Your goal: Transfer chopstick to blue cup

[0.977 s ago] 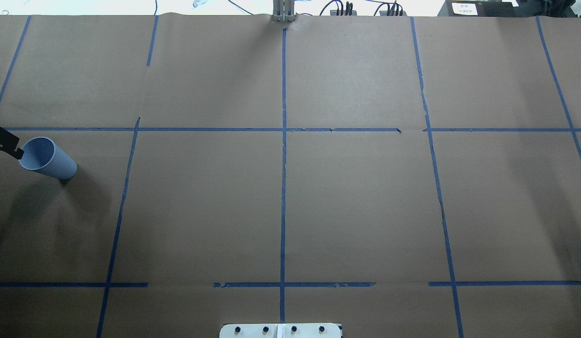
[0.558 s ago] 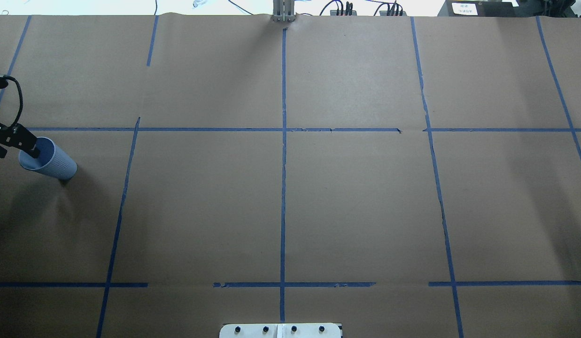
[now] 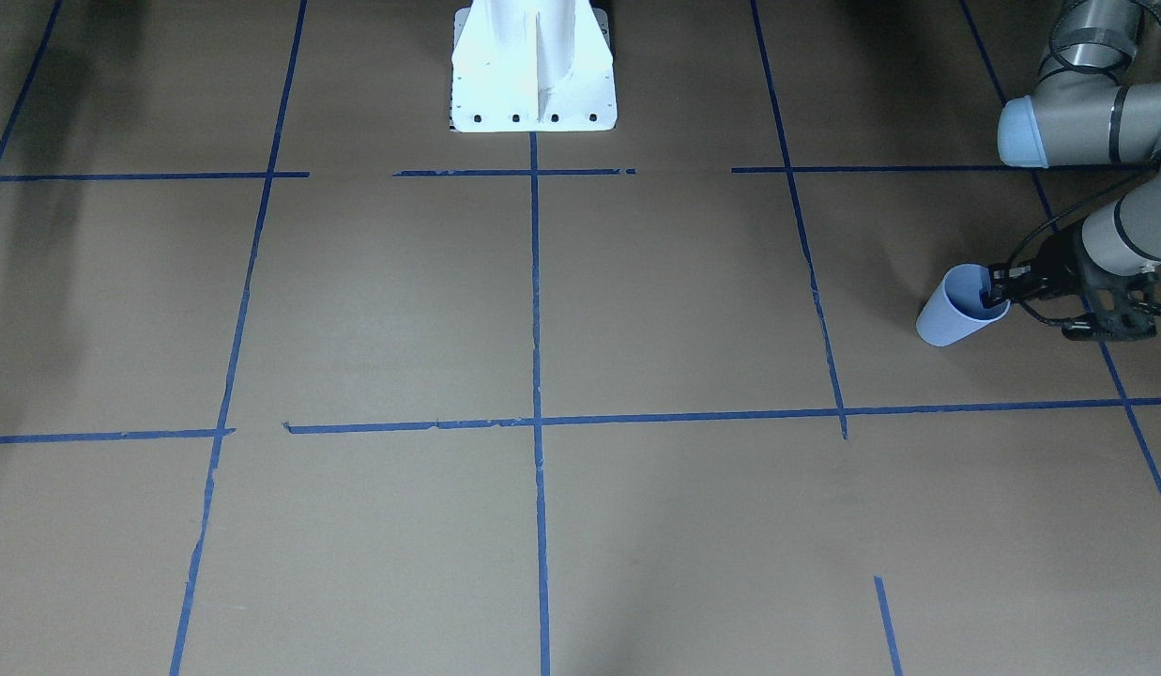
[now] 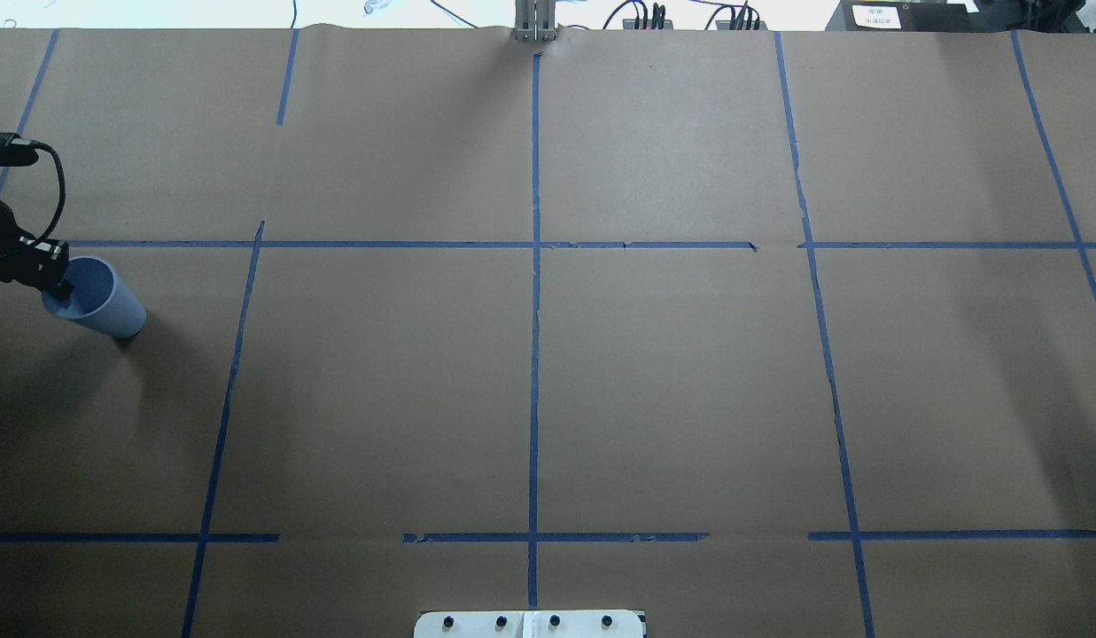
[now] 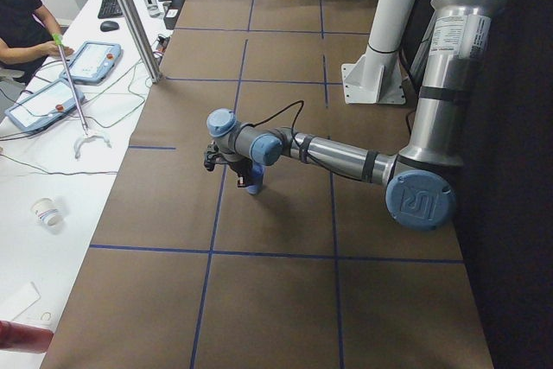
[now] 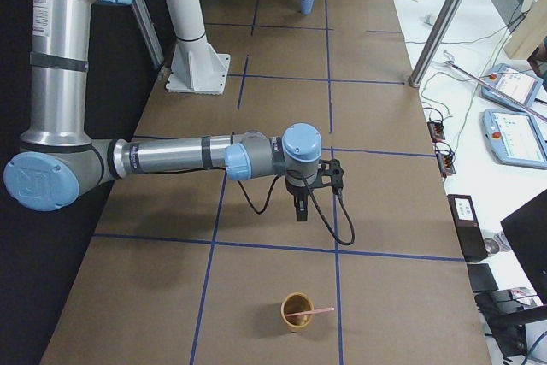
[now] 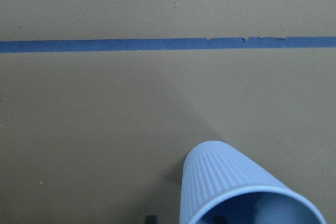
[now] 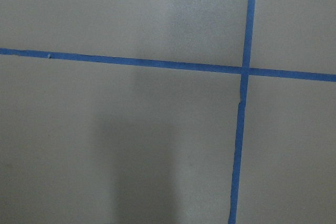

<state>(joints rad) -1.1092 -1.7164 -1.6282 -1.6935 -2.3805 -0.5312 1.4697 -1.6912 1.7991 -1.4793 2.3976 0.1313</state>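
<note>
Transfer not yet begun: the thin pink chopstick (image 6: 318,310) leans in a small brown cup (image 6: 297,312) at the right end of the table (image 4: 672,399), well apart from the ribbed blue cup (image 4: 109,308) at the left. The left gripper (image 3: 993,293) straddles the blue cup's rim, one finger inside, clamped or not unclear. The right gripper (image 6: 301,208) hangs near the brown cup, its state likewise impossible to tell.

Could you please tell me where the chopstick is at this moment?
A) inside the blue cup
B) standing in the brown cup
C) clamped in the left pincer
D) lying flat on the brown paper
B: in the exterior right view the pink chopstick leans out of the brown cup, while the blue cup stands at the far end.
</note>
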